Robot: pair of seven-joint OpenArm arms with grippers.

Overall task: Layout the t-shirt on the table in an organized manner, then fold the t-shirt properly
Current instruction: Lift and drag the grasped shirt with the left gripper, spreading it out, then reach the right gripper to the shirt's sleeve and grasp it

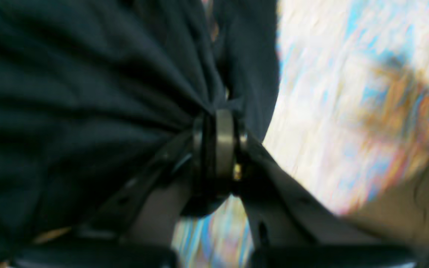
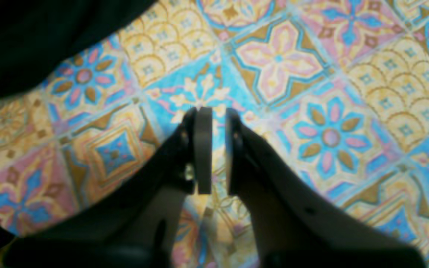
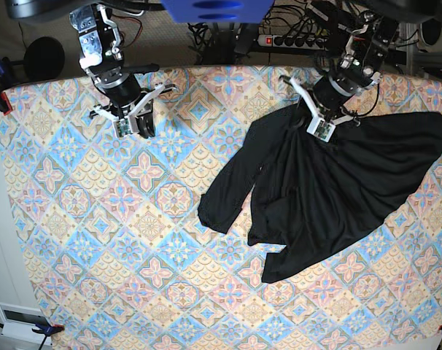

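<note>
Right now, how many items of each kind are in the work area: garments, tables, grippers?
Garments: 1, the t-shirt
Tables: 1, the table
Grippers: 2, the left gripper and the right gripper
Total: 4

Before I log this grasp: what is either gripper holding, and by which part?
The left gripper pinches a bunched fold of the t-shirt at its upper edge. The right gripper holds nothing.

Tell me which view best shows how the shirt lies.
Base view: the whole shirt shows, crumpled on the table, left gripper pinching its upper edge. Left wrist shows only bunched fabric at that grip; right wrist, just a dark corner.
</note>
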